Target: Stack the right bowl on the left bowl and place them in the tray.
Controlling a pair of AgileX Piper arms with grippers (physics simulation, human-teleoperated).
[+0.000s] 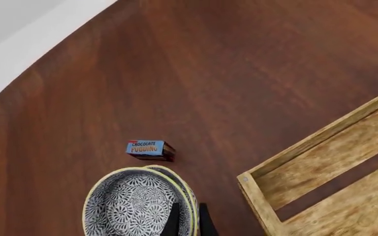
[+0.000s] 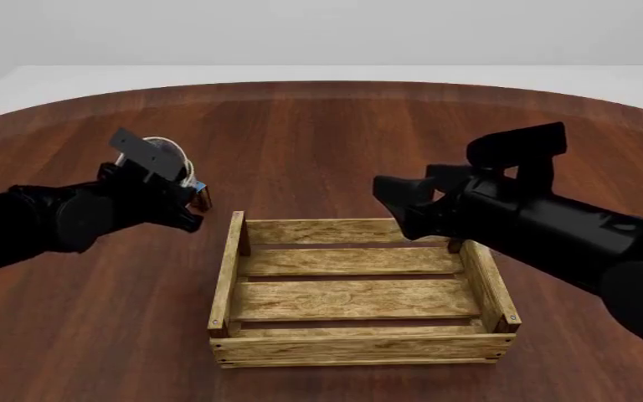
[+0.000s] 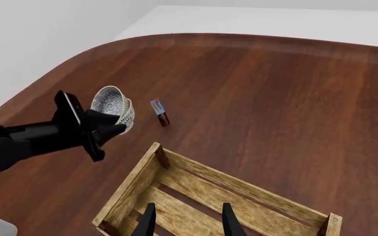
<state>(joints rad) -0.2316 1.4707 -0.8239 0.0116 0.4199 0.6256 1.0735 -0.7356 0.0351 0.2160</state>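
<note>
Two patterned bowls (image 1: pixel 133 206) with yellow rims are nested one inside the other. My left gripper (image 1: pixel 189 222) is shut on their rim. In the front view the stacked bowls (image 2: pixel 163 156) hang tilted to the left of the tray (image 2: pixel 355 300) and beyond it, held by my left gripper (image 2: pixel 191 201). The tray (image 3: pixel 196 189) is a light-brown slatted wooden crate with nothing in it. My right gripper (image 2: pixel 402 206) hovers open over the tray's far right side. Its fingers (image 3: pixel 148 221) hold nothing. From the right wrist, the bowls (image 3: pixel 113 105) show beyond the tray's corner.
A small blue and red chocolate pudding box (image 1: pixel 149 149) lies on the dark wooden table (image 2: pixel 333 134) just beyond the bowls; the box (image 3: pixel 159 112) sits beyond the tray's far left corner. The table's curved far edge (image 1: pixel 38 59) borders white floor.
</note>
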